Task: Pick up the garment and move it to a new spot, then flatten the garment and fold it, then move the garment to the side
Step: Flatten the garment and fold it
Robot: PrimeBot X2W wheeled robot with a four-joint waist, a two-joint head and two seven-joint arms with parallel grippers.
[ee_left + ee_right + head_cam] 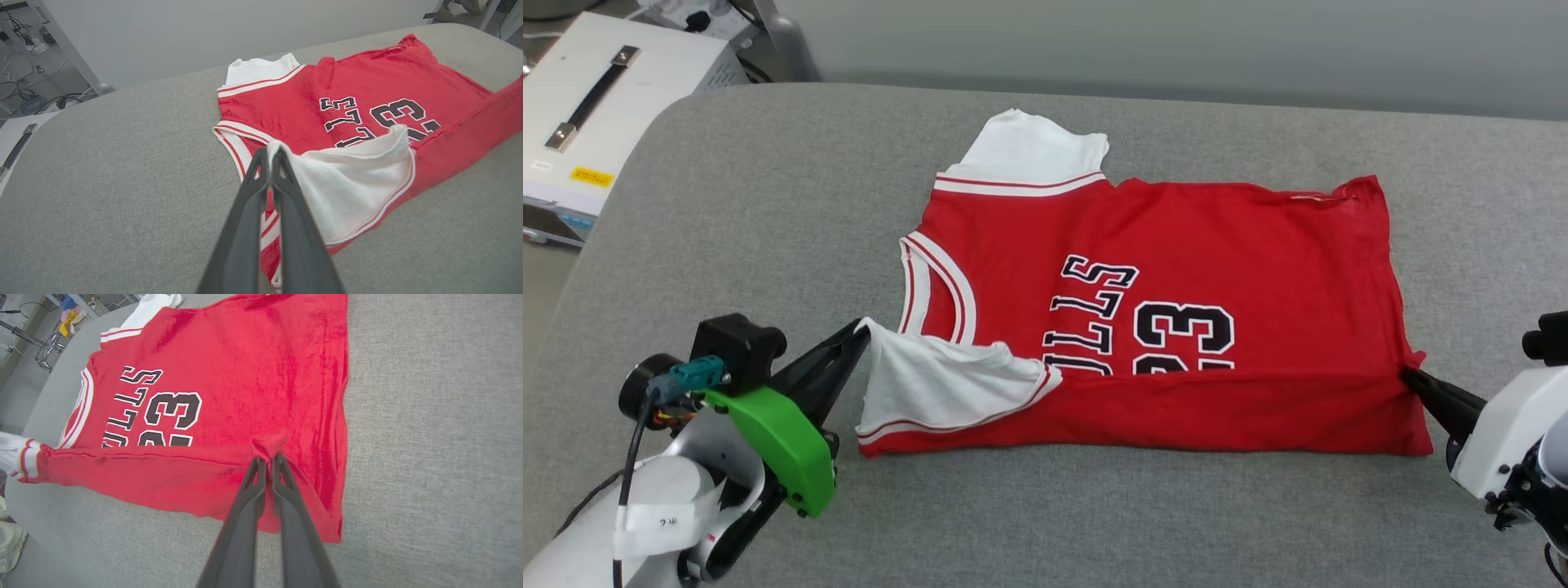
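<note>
A grey padded surface (768, 204) is stretching across the scene, and the garment (1217, 245) is lying near its middle with the chest lettering facing up. The garment's near long edge is lying folded over the lower part of the lettering. The left gripper (862, 331) is pinching the tip of the near white sleeve (931, 384) between closed jaws. The right gripper (1409, 374) is clamping a small tuck of red fabric at the hem end of the fold, its jaws likewise closed on cloth.
</note>
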